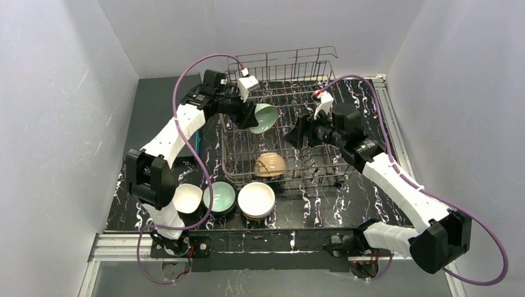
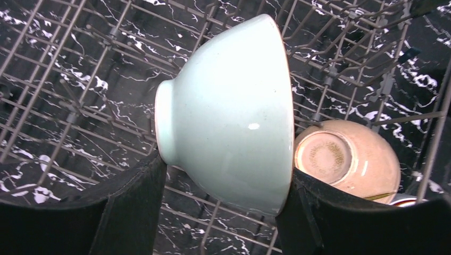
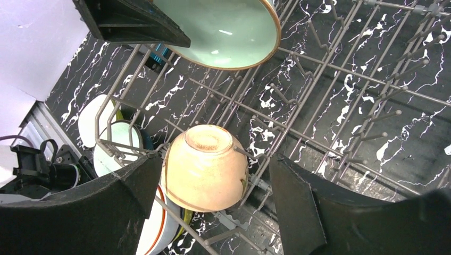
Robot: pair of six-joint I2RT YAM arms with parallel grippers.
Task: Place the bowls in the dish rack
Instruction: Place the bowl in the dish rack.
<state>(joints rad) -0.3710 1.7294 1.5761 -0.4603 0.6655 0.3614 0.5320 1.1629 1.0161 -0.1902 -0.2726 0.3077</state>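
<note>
My left gripper [image 1: 252, 115] is shut on a mint green bowl [image 1: 265, 117], held on its side over the back left of the dish rack [image 1: 291, 86]. In the left wrist view the fingers [image 2: 133, 202] press the bowl [image 2: 228, 111] at its foot and rim. A peach-tan bowl [image 1: 271, 164] lies upside down in the rack's front row. My right gripper [image 1: 296, 137] hangs open above it; the peach-tan bowl [image 3: 205, 170] shows between the spread fingers [image 3: 298, 202], apart from them. More bowls wait at the front: white [image 1: 186, 198], mint [image 1: 220, 198] and a white-topped stack [image 1: 256, 200].
A flat dark grey slab [image 1: 148, 111] lies left of the rack. White walls close in on both sides and the back. The rack's upright tines [image 3: 319, 95] stand under both grippers. Purple cables loop over both arms.
</note>
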